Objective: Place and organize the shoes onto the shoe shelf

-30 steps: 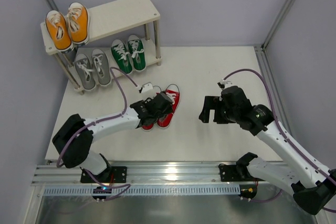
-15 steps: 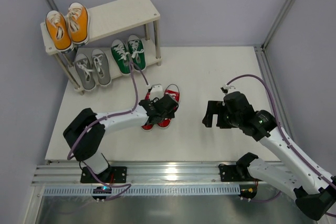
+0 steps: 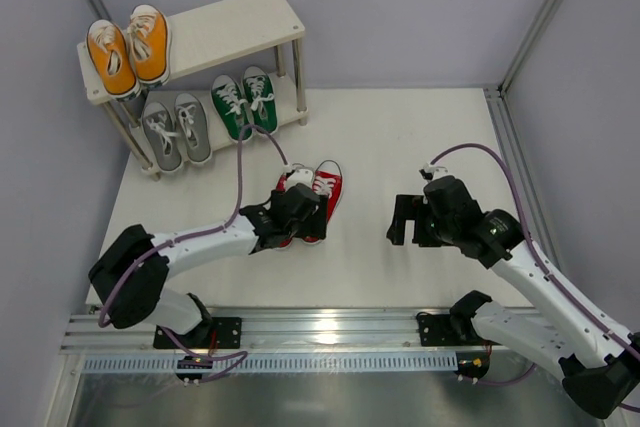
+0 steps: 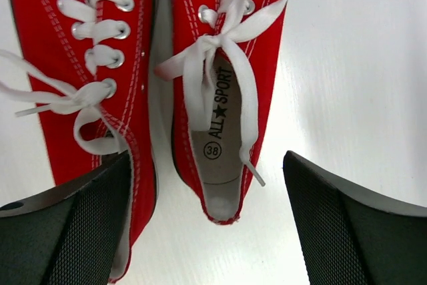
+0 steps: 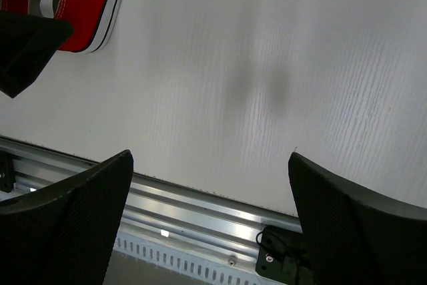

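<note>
Heel-end approach, left end effector (image 4: 207, 159) spread wide.
Red shoes (image 4: 220, 65) run lengthwise ahead, heels nearest, one heel inside the gap; right end effector (image 5: 210, 157) well apart, also wide.

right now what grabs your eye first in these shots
The red pair lying mid-table, the open left gripper poised over its heels. Behind, the shelf holds orange on top at the left, grey and green below, with the top's right half bare.

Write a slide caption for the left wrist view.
Open left gripper poised around the heel of one red shoe, its partner alongside, on the white table.
</note>
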{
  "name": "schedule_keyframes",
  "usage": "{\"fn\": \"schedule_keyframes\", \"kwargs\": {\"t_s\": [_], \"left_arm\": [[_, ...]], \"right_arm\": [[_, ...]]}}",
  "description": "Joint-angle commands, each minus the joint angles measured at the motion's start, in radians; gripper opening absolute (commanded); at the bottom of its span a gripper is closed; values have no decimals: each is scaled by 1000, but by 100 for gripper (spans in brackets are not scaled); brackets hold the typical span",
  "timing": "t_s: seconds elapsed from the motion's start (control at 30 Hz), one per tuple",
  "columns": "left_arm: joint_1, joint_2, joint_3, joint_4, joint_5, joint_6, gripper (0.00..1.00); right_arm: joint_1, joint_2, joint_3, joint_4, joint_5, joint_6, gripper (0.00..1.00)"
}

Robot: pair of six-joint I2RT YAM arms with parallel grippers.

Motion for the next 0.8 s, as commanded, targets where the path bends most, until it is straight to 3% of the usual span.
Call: {"fn": "schedule_keyframes", "kwargs": {"t_s": [0.0, 0.37, 0.77], "left_arm": [[10, 46, 37, 62, 88, 70, 89], [90, 135, 72, 100, 88, 103, 88], [125, 246, 241, 94, 142, 135, 86]], "right_arm": [[6, -6, 31, -2, 17, 0, 98], [6, -35, 18, -28, 34, 0, 98], [4, -32, 21, -45, 49, -14, 98]]}}
